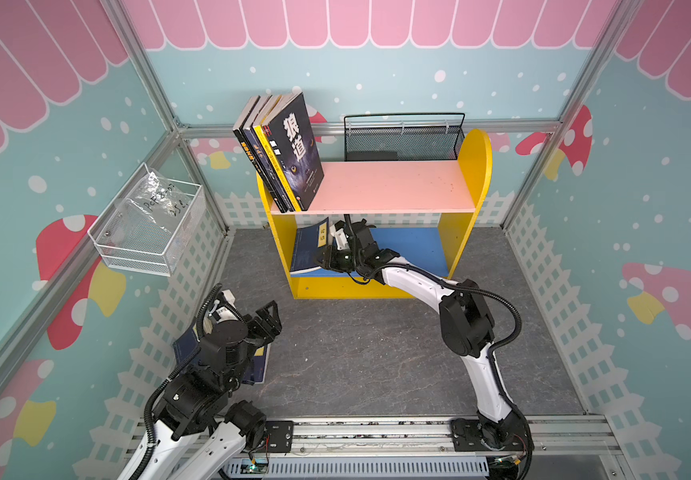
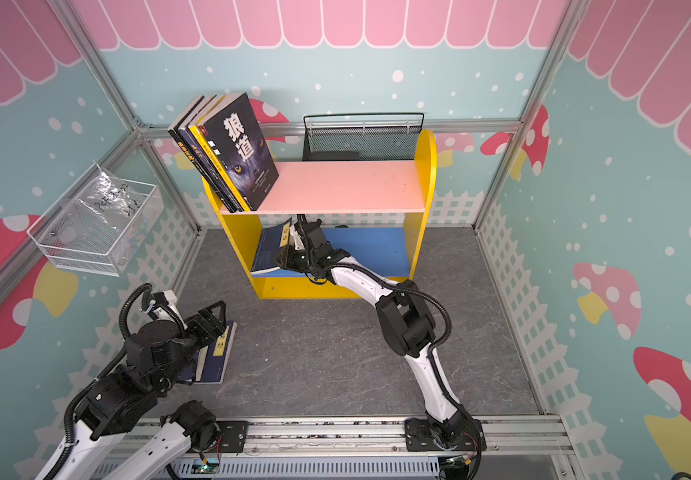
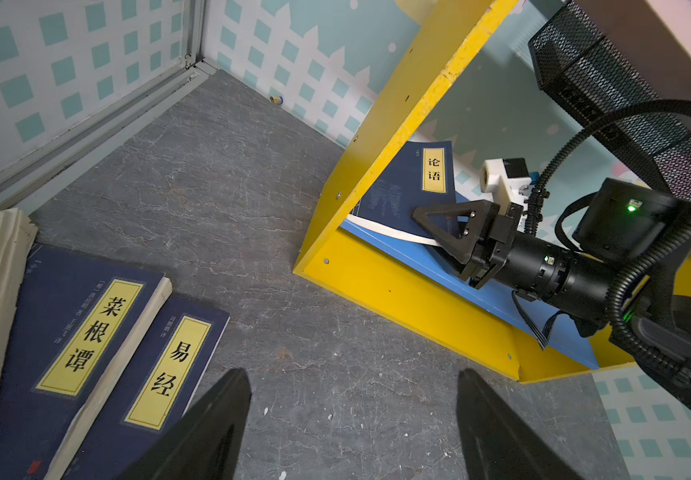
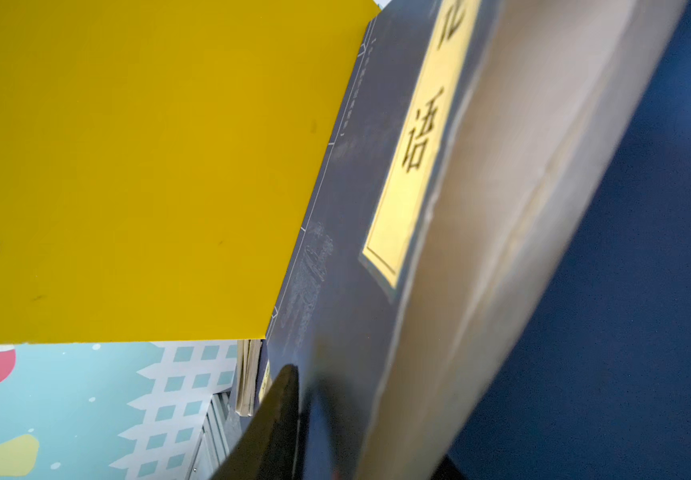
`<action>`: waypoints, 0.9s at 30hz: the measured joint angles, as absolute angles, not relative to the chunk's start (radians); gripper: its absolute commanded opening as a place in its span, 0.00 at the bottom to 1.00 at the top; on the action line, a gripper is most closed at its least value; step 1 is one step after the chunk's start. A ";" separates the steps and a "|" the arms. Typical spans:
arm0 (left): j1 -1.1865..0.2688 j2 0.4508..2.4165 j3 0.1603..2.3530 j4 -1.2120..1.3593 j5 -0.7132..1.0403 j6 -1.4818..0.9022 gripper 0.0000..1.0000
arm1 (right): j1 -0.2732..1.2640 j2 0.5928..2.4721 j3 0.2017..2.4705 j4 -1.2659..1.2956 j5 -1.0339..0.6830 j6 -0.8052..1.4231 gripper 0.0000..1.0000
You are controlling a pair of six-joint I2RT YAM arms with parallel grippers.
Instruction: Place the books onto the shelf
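Shelf [image 1: 476, 166] [image 2: 425, 166] is the landmark. Its pink upper board [image 1: 389, 187] carries four leaning books [image 1: 290, 153] [image 2: 231, 153] at the shelf's left end, tilted left against the yellow side, with a dark cover with white characters facing out. The rest of that board is bare. On the blue lower board [image 1: 410, 245], hard against the shelf's left side panel, one navy book [image 1: 306, 251] [image 2: 267, 249] with a yellow title label lies tilted with its right edge raised, cover facing up. The right gripper [image 1: 328, 254] [image 2: 285, 253] reaches into that lower tier from the shelf's front and grasps the navy book. The right wrist view shows one finger flat on the cover [image 3: 402, 187] and the page edge running in between the jaws [image 3: 439, 232]. The right wrist view shows a finger [image 4: 281, 415] on the cover [image 4: 335, 208], the shelf's yellow side [image 4: 128, 166] just beside it, and the other finger hidden. The left gripper [image 1: 267, 320] [image 2: 211, 313] [image 3: 352, 374] hangs in front of the shelf and off to its left, jaws spread wide with nothing between them, above the floor books [image 2: 217, 357] [image 3: 86, 332]. These are navy with yellow labels, lying flat and overlapping on the grey floor [image 1: 356, 353], well apart from the shelf. A black mesh basket [image 1: 402, 141] sits right behind the shelf's top, and a white wire basket [image 1: 148, 224] is on the wall left of the shelf.
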State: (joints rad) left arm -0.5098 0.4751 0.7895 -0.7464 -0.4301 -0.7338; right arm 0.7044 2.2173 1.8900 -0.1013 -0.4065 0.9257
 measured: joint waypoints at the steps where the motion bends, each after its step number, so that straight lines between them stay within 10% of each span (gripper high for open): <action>1: -0.510 0.475 0.789 -0.746 -0.430 -0.734 0.80 | 0.704 2.217 1.890 -0.104 -0.406 0.925 0.25; 27: -0.510 0.475 0.784 -0.743 -0.426 -0.738 0.80 | 0.705 2.217 1.890 -0.114 -0.407 0.905 0.38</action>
State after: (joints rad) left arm -0.5098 0.4747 0.7837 -0.7433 -0.4259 -0.7376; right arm 0.7052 2.2173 1.8904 -0.1139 -0.4072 0.9051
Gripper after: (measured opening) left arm 0.797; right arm 0.374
